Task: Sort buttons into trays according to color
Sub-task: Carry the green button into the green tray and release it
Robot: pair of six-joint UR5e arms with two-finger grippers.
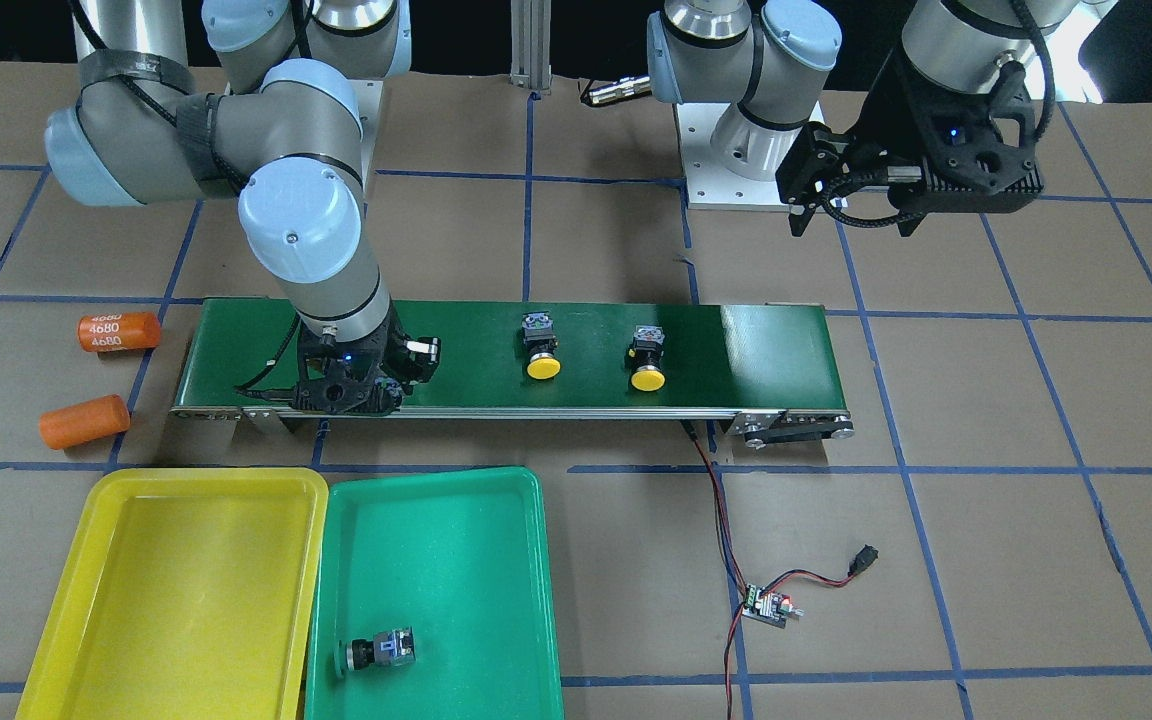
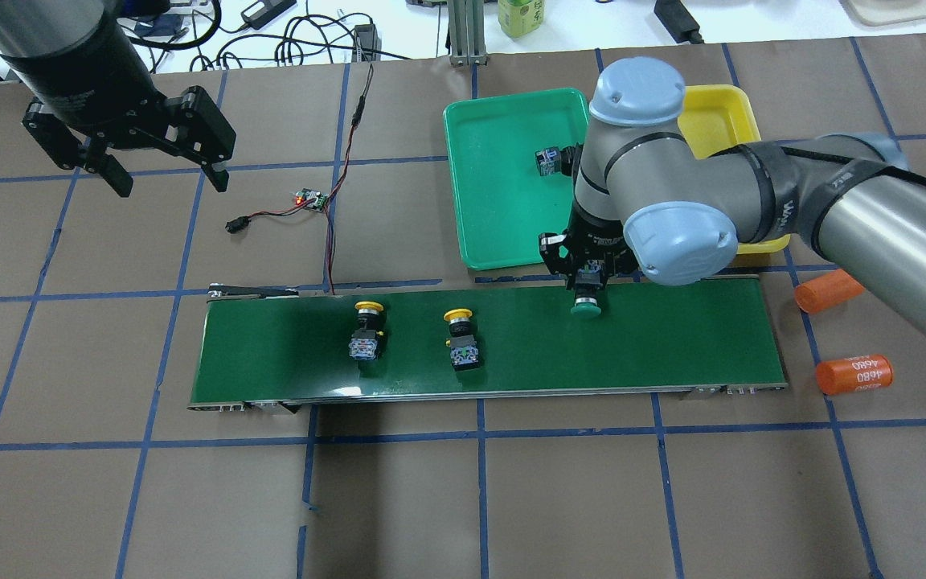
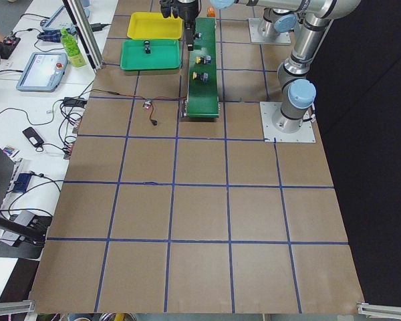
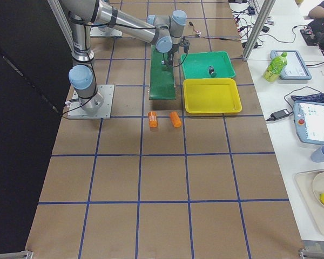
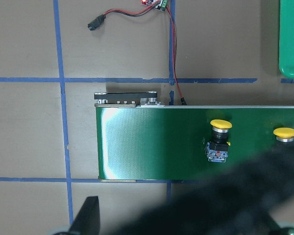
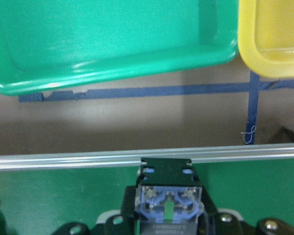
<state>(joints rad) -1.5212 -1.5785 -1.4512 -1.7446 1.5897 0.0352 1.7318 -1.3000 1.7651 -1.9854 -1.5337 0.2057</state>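
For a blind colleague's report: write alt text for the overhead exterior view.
The right gripper grips a green-capped button over the dark-green conveyor belt, near the green tray, which holds another button; the yellow tray lies beside it. Two yellow-capped buttons lie on the belt, and the left gripper hangs open above the table.

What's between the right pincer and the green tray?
Between right pincer, gripping the green button, and green tray: just the belt's silver side rail and bare table with a blue tape line. Clear in the right wrist view.
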